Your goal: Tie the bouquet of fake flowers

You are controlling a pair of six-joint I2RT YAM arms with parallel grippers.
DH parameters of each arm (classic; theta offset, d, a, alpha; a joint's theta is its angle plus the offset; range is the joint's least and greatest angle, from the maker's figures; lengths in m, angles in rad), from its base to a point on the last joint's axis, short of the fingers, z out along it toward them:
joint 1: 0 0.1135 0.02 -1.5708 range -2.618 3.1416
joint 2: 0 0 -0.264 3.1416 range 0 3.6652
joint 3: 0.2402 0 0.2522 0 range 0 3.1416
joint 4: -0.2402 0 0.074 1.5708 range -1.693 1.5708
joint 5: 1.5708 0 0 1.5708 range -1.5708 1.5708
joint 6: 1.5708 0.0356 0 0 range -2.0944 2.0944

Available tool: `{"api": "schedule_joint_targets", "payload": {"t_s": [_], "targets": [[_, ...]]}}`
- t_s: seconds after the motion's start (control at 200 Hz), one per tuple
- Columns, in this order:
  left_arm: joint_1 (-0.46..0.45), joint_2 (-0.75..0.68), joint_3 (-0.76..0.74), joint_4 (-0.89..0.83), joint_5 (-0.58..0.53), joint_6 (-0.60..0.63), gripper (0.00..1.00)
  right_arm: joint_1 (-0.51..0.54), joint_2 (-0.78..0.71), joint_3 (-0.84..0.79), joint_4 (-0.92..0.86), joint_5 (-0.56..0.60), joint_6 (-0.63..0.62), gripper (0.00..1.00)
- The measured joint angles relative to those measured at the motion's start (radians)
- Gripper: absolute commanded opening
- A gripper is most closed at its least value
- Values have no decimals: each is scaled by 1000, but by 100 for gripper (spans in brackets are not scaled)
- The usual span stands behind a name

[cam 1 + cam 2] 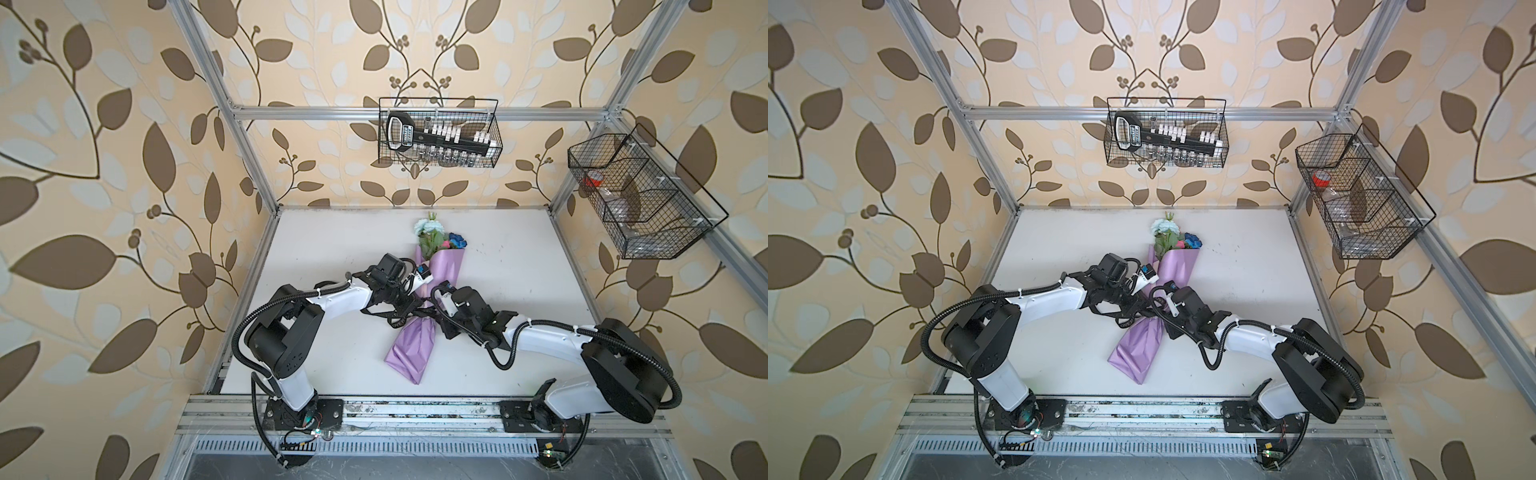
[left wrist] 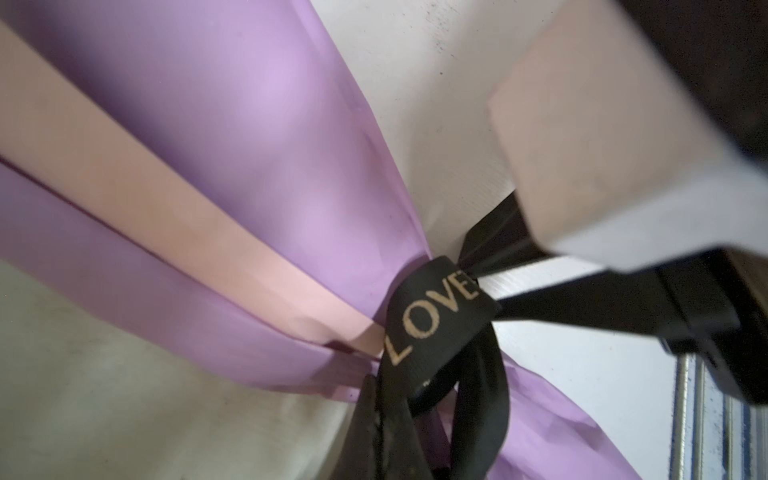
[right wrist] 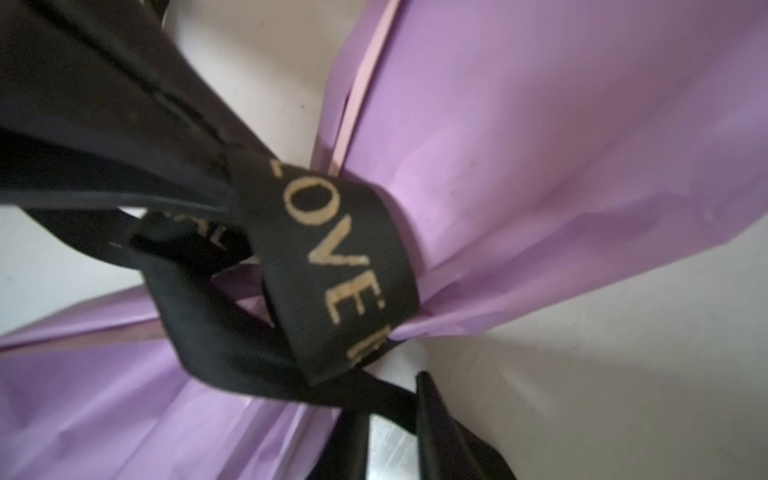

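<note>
The bouquet of fake flowers lies mid-table in lilac paper, its pale blue, pink and dark blue blooms pointing to the back wall. A black ribbon lettered "LOVE" circles its narrow waist. My left gripper sits at the waist from the left, shut on a ribbon strand. Coming in from the right, my right gripper has its jaws a small gap apart. Another ribbon strand crosses between them.
A wire basket with a black tool hangs on the back rail. A second wire basket hangs on the right frame post. The aluminium rail carrying both arm bases runs along the table's front edge.
</note>
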State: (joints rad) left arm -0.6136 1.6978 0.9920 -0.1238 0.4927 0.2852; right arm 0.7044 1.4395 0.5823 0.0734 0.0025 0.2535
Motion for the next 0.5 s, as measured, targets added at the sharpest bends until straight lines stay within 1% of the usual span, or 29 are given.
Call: {"api": "schedule_joint_targets", "payload": {"t_s": [0.09, 0.285, 0.5], "targets": [[0, 0, -2, 6, -1, -2, 4, -5, 0, 0, 10, -6, 3, 0], [0, -2, -44, 58, -3, -26, 3, -6, -23, 0, 17, -31, 13, 0], [0, -16, -95, 125, -6, -72, 3, -6, -96, 0, 17, -111, 82, 0]]}}
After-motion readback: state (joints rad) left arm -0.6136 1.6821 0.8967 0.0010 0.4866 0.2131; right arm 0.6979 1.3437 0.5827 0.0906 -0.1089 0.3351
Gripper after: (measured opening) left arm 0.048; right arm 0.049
